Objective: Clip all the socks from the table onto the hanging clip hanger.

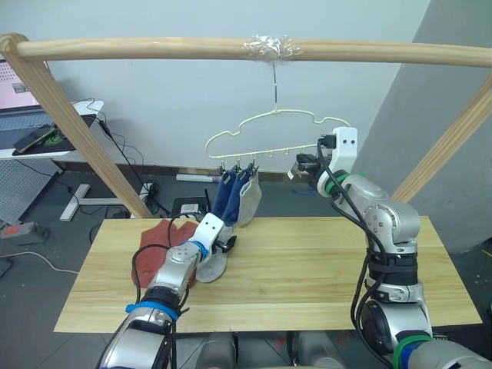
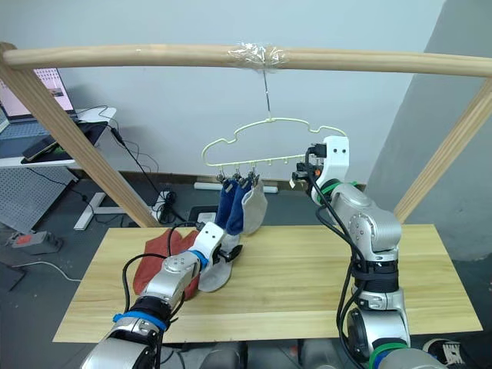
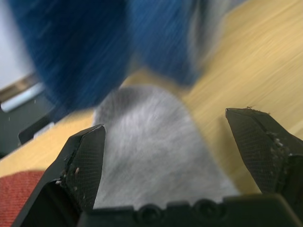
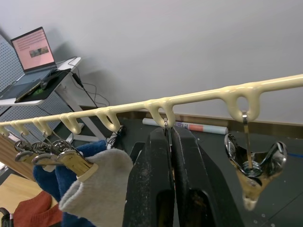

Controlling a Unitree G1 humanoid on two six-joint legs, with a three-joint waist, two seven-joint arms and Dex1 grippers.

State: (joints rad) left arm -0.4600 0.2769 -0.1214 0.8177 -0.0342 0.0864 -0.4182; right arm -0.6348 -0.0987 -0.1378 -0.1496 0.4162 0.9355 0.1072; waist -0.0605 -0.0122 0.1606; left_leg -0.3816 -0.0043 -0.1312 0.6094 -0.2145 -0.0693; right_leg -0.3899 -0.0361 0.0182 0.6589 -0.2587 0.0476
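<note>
left end effector [image 3: 165, 156] spread wide over a fuzzy grey sock [image 1: 211, 265] lying flat on the plank-grained bench [image 1: 307, 269], not touching it. rust-red socks [image 1: 157, 244] sit crumpled just beside. up top, right end effector [image 4: 171, 156] pinched closed on a small metal clip of the thin pale wire hanger [image 1: 278, 132]. two blue socks [image 1: 229, 196] and a soft grey one [image 1: 249, 201] dangle from clips at its left end.

Blurred blue socks [image 3: 94, 52] overhang the grey sock [image 3: 151, 146], its far end still showing.
</note>
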